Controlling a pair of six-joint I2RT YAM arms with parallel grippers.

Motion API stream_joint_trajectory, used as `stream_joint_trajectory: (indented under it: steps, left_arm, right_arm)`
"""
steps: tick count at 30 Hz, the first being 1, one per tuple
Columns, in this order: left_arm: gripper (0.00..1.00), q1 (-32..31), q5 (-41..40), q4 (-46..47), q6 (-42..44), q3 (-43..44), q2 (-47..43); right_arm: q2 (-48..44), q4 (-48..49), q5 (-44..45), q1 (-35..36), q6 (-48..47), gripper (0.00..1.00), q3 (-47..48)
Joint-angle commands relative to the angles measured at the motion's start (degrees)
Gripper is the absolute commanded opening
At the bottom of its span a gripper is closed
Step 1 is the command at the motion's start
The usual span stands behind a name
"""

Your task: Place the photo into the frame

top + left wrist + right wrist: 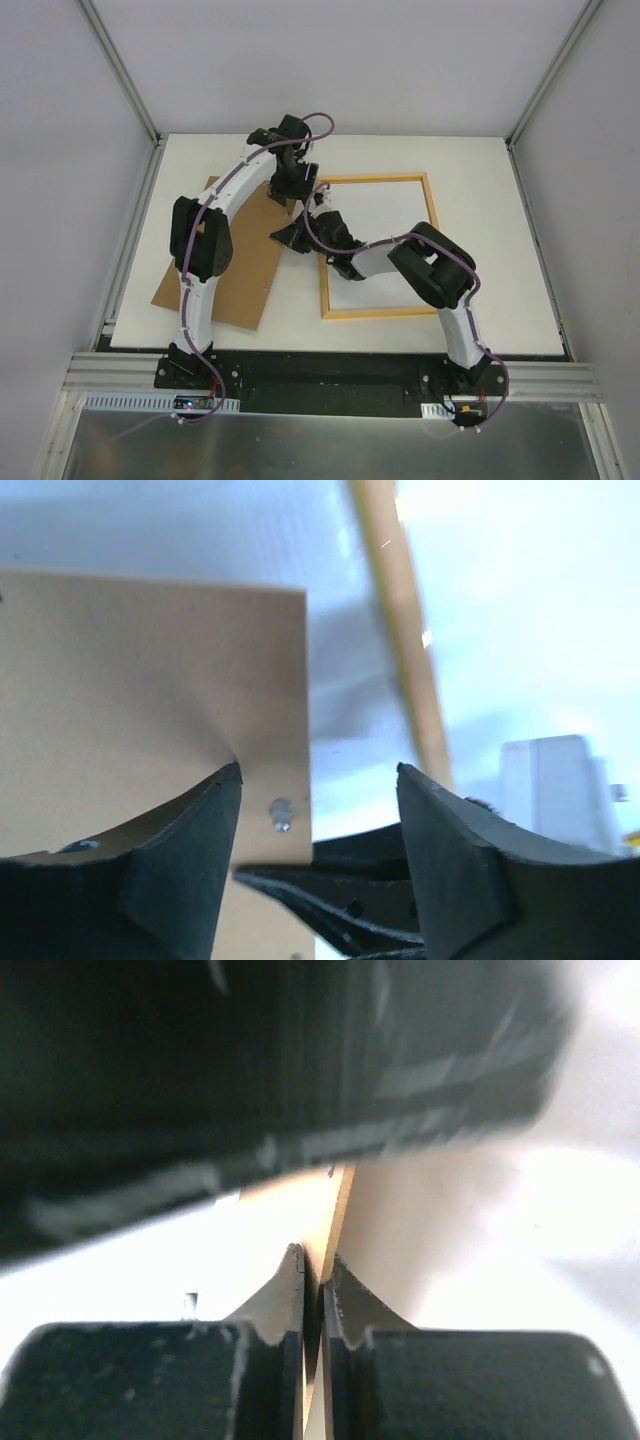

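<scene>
The right hand (315, 1255) has its fingers pressed together on a thin tan sheet seen edge-on. I take this to be the near edge of the backing board (240, 280), since the top view puts the fingertips right on that edge. The left hand (318, 770) has its fingers apart and grips nothing. The board's edge runs down just inside its left finger, and a rail of the frame (405, 630) runs away ahead and slightly to the left.

The frame (380, 313) lies flat on the surface (520, 250) with its pale wood side up, and its long axis points away from the arm bases. From the right hand it lies behind the fingertips, under that arm's wrist.

No printed photo shows anywhere. The white inside the frame may be the photo face down, but I cannot tell.

The coming move likely turns on carrying the board back over the frame. The right hand is the nearer and is already gripping.
</scene>
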Motion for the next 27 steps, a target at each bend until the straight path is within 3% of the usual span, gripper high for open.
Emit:
stream_joint_trajectory:
  steps: [1, 7, 12, 21, 27]
  left_arm:
    - [0.68, -0.56, -0.99, -3.96, -1.34, 8.55, -8.09]
    - [0.73, 1.54, -1.08, -5.28, -6.52, 16.29, -16.88]
    - [0.72, 4.27, -3.01, -3.97, -10.83, 15.43, -26.02]
    - [0.58, 6.38, -7.31, 4.47, -17.42, -3.19, -38.25]
    - [0.50, 7.08, -6.01, 9.13, -20.24, -14.62, -37.82]
  right_arm:
    - [-7.94, -0.20, 1.72, -1.07, -4.74, 0.01, -2.60]
    - [-19.36, -8.28, 0.75, -3.00, -6.76, 0.00, -6.02]
    - [-34.81, -26.53, 0.31, -8.00, -9.83, 0.00, -8.40]
    - [-65.76, -63.82, 5.06, -19.34, -20.46, 0.00, -4.72]
    - [-74.40, -79.39, 2.87, -29.18, -25.39, 0.00, 3.27]
